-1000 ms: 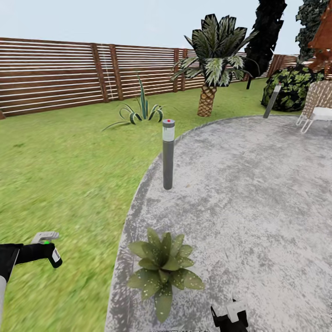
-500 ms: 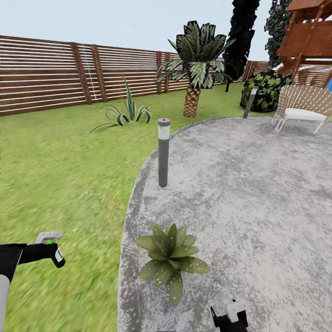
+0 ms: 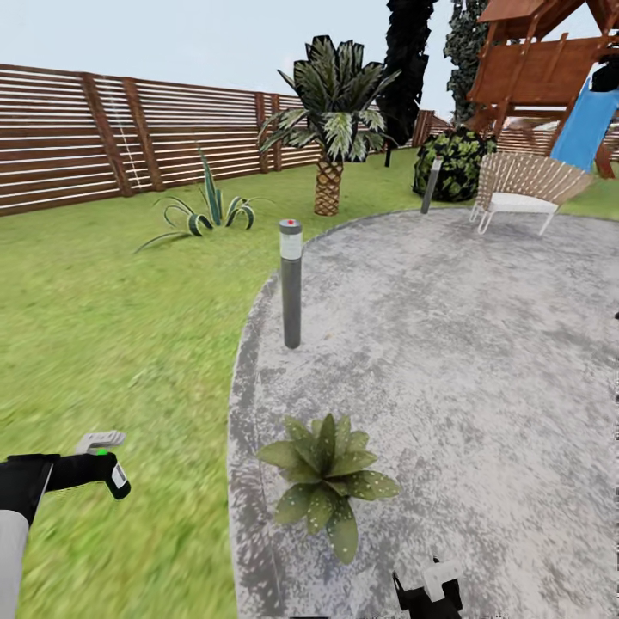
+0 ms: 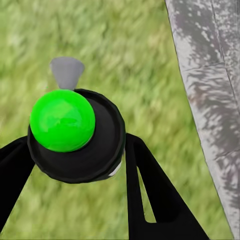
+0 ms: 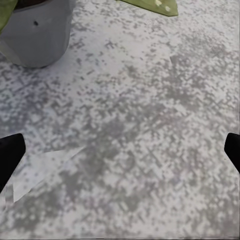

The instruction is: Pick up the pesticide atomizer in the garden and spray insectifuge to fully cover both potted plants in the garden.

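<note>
We carry the pesticide atomizer (image 3: pixel 110 471) clamped in our left gripper (image 3: pixel 94 468); right gripper (image 3: pixel 427 591) spread empty. Next: aim at the potted plant (image 3: pixel 327 478) before the bollard lamp (image 3: pixel 291 282).

Black left arm (image 3: pixel 34 478) with white lower casing; black gripper fingers (image 4: pixel 155 200).

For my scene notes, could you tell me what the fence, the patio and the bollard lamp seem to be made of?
Fence: brown horizontal slats, likely stained wood. Patio: mottled grey, matte, probably stone or concrete. Bollard lamp: smooth dark grey post, perhaps metal, with pale translucent-looking head.
</note>
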Controlling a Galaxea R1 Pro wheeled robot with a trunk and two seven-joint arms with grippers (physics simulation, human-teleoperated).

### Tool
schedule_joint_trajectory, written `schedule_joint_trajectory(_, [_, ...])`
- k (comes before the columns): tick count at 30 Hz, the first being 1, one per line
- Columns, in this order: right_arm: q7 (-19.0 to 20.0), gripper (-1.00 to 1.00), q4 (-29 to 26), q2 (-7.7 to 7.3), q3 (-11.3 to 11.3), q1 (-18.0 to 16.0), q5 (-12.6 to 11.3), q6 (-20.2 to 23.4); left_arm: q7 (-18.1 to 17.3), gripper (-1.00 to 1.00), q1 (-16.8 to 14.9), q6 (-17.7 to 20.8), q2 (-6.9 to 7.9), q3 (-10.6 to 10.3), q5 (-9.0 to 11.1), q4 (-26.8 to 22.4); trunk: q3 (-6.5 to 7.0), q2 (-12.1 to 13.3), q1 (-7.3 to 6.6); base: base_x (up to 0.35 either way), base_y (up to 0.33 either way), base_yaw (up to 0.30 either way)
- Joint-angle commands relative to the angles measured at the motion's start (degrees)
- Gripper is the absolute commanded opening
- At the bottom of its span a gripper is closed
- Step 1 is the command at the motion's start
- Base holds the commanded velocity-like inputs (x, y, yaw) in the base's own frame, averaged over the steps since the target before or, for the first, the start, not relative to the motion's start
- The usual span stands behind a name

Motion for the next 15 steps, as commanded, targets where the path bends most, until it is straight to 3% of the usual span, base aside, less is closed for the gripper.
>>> schedule_joint_trajectory(1, [-0.21, 1.0, 0.08, 0.0, -0.37, -0.05, 0.6, -0.2, -0.4, -1.0, -0.04, 0.27, -0.04, 0.35, -0.27, -0.06, -0.07, -0.02, -0.01, 0.0, 0.3, -0.283])
schedule_joint_trajectory(8, [-0.21, 1.0, 0.08, 0.03, -0.38, -0.05, 0.6, -0.21, -0.5, -1.0, -0.04, 0.27, -0.12, 0.35, -0.27, -0.06, -0.22, -0.02, -0.01, 0.0, 0.293, -0.285])
schedule_joint_trajectory(12, [-0.21, 1.0, 0.03, -0.03, -0.44, -0.05, 0.6, -0.2, -0.76, -1.0, -0.04, 0.3, -0.42, 0.32, -0.22, -0.43, -0.3, -0.02, -0.01, 0.0, 0.067, -0.286])
schedule_joint_trajectory(13, [-0.21, 1.0, 0.01, -0.05, -0.45, -0.05, 0.6, -0.2, -0.84, -1.0, -0.08, 0.42, -1.22, -0.22, -0.31, -0.65, -0.32, -0.02, -0.01, 0.0, 0.01, -0.286])
schedule_joint_trajectory(15, [-0.21, 1.0, 0.0, -0.05, -0.45, -0.05, 0.6, -0.21, -0.83, -1.0, -0.37, 0.83, -2.71, -3.53, -1.04, -0.96, -0.36, -0.02, -0.01, 0.0, 0.004, -0.286])
